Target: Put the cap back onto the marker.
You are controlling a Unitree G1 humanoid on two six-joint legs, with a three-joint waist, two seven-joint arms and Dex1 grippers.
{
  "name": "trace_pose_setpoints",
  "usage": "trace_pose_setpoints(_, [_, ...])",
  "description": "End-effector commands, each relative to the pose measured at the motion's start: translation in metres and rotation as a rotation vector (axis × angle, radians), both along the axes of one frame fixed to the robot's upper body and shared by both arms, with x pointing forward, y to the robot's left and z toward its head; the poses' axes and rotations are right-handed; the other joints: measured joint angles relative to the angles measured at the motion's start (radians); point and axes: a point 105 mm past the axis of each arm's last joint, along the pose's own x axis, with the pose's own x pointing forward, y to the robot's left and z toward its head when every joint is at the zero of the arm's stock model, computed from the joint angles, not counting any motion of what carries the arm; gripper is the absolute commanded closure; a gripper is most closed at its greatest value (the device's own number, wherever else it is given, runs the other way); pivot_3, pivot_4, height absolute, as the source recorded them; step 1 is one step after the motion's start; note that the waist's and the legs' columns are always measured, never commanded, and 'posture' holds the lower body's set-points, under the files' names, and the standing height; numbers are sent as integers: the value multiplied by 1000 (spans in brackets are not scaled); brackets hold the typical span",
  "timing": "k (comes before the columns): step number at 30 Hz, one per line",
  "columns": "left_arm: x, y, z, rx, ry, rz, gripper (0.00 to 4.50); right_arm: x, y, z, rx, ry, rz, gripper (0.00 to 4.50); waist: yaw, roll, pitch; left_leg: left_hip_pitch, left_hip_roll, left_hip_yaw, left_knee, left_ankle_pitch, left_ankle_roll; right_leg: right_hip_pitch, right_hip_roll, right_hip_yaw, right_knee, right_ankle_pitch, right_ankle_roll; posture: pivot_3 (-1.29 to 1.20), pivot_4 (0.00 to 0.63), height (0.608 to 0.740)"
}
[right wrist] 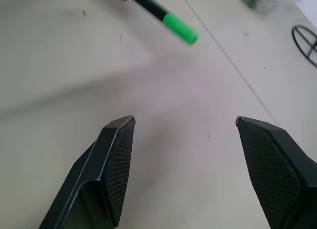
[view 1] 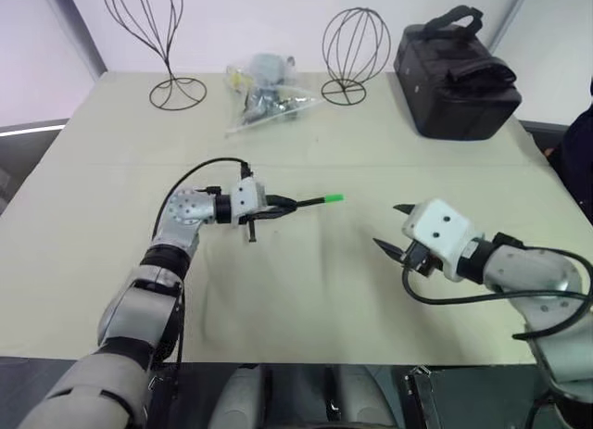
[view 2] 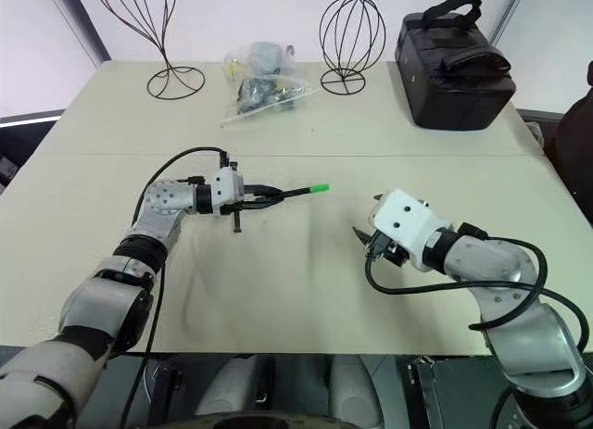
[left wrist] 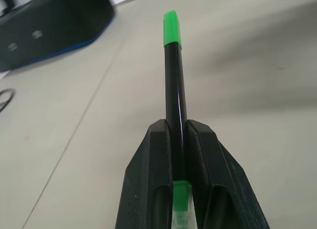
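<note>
The marker (view 1: 301, 204) juts almost level over the table (view 1: 306, 290), pinched at its rear end by the left gripper (view 1: 278, 207), whose fingers are shut tight on the barrel. The cap (view 1: 334, 199) looks already seated on the marker's far end. The right gripper (view 1: 394, 231) hangs near that cap, apart from it, jaws wide and empty. The marker looks light, stiff and glossy, likely slippery; the mid-barrel seems the best hold.

Marker (view 1: 306, 203) with cap (view 1: 334, 199) sits mid-frame over the table (view 1: 306, 290); bag (view 1: 456, 72) upper right, wire stands (view 1: 153, 40) upper left and upper middle.
</note>
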Motion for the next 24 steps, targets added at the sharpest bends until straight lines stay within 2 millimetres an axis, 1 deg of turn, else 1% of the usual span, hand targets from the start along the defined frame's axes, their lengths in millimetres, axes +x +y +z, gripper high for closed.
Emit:
trace_pose_setpoints(1, [1, 10, 14, -35, -41, 121, 4500, -6, 6, 8, 20, -58, -9, 1194, -1, 0, 0, 0, 0, 0, 0, 0, 0, 0, 0, 0, 0, 0, 0, 0, 150, 740])
trace_pose_setpoints(4, [-12, 16, 9, -20, -58, 232, 4500, -8, 8, 3, 42, -50, -32, 1194, 1, 0, 0, 0, 1, 0, 0, 0, 0, 0, 0, 1, 0, 0, 0, 0, 150, 740])
trace_pose_setpoints(7, [-21, 21, 9, -11, -66, 329, 4500, -9, 10, -2, 53, -43, -41, 1194, 7, 0, 0, 0, 1, 0, 0, 0, 0, 0, -1, 1, 0, 0, 0, 0, 150, 740])
trace_pose_setpoints(13, [-38, 43, 12, -34, -65, 587, 4500, -11, 20, -13, 87, -15, -35, 1194, 6, 1, 0, 1, 1, 0, 0, 0, 0, 1, -1, 1, 0, 0, 0, 0, 150, 740])
trace_pose_setpoints(15, [-44, 49, 9, -47, -29, 637, 4500, -12, 23, -15, 97, -11, -32, 1194, 4, 1, -1, 1, 1, 0, 0, 0, 0, 1, -1, 1, 0, 0, 0, 0, 150, 740])
trace_pose_setpoints(19, [-56, 60, 0, -88, 102, 737, 4500, -13, 27, -18, 111, 2, -30, 1194, 5, 1, -1, 1, 1, 0, 0, 0, 0, 1, -1, 1, 0, 0, 0, 0, 150, 740])
trace_pose_setpoints(21, [-63, 65, -10, -91, 186, 779, 4500, -14, 28, -20, 113, 7, -28, 1194, 5, 1, -1, 1, 1, 0, 0, 0, 0, 1, -1, 1, 0, 0, 0, 0, 150, 740])
trace_pose_setpoints(24, [-67, 78, -26, -78, 301, 862, 4500, -15, 28, -19, 117, 5, -29, 1194, 6, 1, -1, 2, 1, 0, 0, 0, 0, 2, -1, 1, 0, 0, 0, 0, 150, 740])
